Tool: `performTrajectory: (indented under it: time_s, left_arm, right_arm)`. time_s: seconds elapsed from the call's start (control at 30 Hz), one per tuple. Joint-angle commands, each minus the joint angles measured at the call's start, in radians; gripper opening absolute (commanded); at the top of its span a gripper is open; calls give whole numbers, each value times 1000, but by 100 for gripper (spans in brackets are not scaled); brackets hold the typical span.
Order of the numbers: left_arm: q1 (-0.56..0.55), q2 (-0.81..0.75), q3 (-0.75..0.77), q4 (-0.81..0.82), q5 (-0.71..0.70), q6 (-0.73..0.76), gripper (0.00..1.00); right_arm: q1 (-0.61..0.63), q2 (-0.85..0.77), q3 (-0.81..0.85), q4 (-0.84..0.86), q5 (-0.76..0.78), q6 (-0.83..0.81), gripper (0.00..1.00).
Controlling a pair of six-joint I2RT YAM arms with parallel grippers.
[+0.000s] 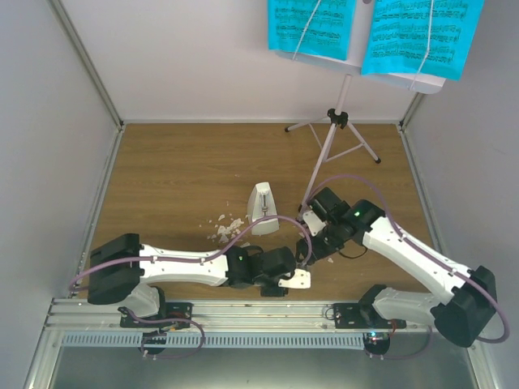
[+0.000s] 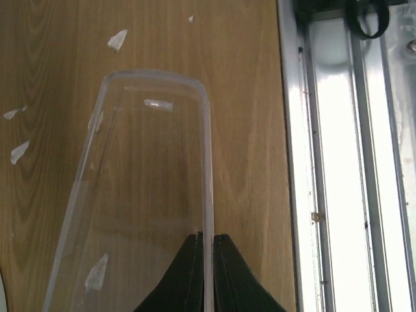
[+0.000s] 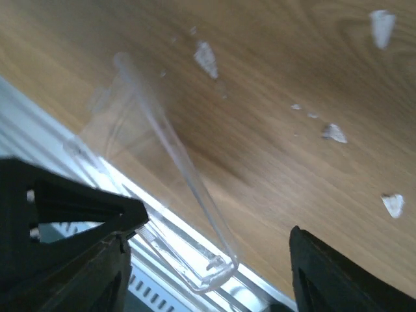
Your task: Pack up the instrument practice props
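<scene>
Left end effector (image 2: 208, 238) pinches the clear cover (image 2: 149, 195); right end effector (image 3: 218, 225), released, straddles it.

The worktop (image 1: 178, 178) is brown wood-grained board, smooth with a low sheen. The clear cover (image 2: 156, 195) is transparent hard plastic, glossy, with a finely ribbed strip down one wall and a thick rounded rim. The left hand (image 2: 207, 239) and right hand (image 3: 214, 227) have matt black plastic fingers. The metronome (image 1: 262, 209) looks like smooth white plastic. The sheet-music pages (image 1: 312, 28) are matt cyan paper. The music stand (image 1: 324, 154) has thin pale tubes, material unclear. The crumbs (image 1: 227, 228) are rough white flakes. The rail (image 2: 338, 162) is bright, smooth metal
</scene>
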Motion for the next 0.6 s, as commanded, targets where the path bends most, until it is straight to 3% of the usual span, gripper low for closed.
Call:
performTrajectory:
  time_s: [0.0, 0.07, 0.2, 0.4, 0.57]
  left_arm:
    - [1, -4, -1, 33, -45, -137, 0]
    - [9, -37, -26, 62, -29, -213, 0]
    - [59, -129, -86, 142, 9, -381, 0]
    - [217, -296, -197, 318, 155, -623, 0]
    - [376, -442, -250, 470, 331, -808, 0]
  right_arm:
    - [-1, -37, 60, -35, 188, 99, 74]
    - [-20, -65, 75, -9, 231, 145, 81]
    - [-124, -139, 43, 115, 198, 188, 82]
    - [-366, -247, -20, 346, 32, 206, 86]
    - [-394, -371, -76, 617, -142, 253, 97]
